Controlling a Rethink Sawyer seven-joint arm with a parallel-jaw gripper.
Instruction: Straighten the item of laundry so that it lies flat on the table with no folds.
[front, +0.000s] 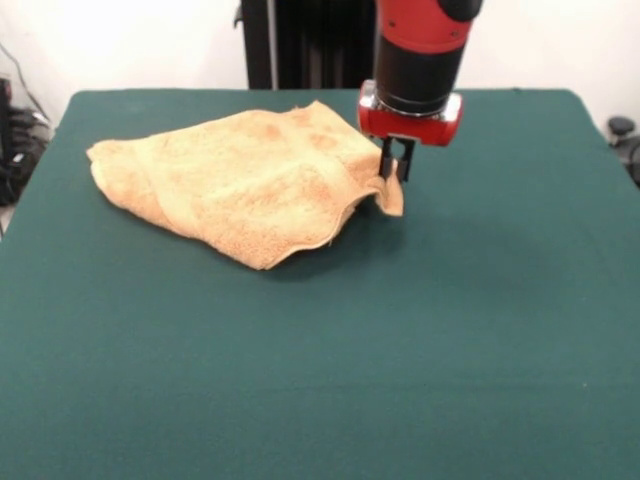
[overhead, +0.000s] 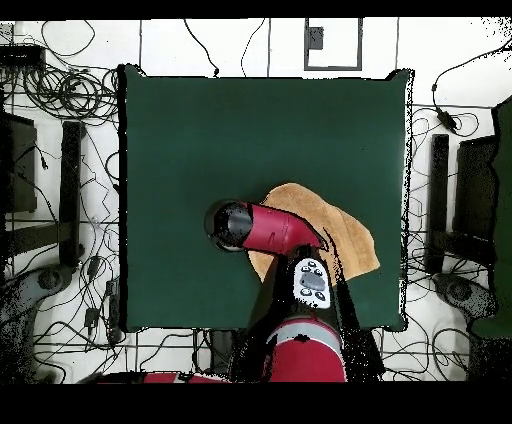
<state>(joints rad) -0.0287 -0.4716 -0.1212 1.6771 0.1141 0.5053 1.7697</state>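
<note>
Front view: a soft, limp orange-tan towel (front: 250, 180) lies rumpled and folded over on the far half of the green desk (front: 400, 380). Best taken by a corner, it is already pinched there, at its right corner, by the nearly closed tool (front: 396, 172).

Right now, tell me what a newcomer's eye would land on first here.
The red and black arm coming down at the far side, its pincer at the right corner of the rumpled orange-tan towel. The towel lies folded over itself on the far half of the dark green table.
</note>
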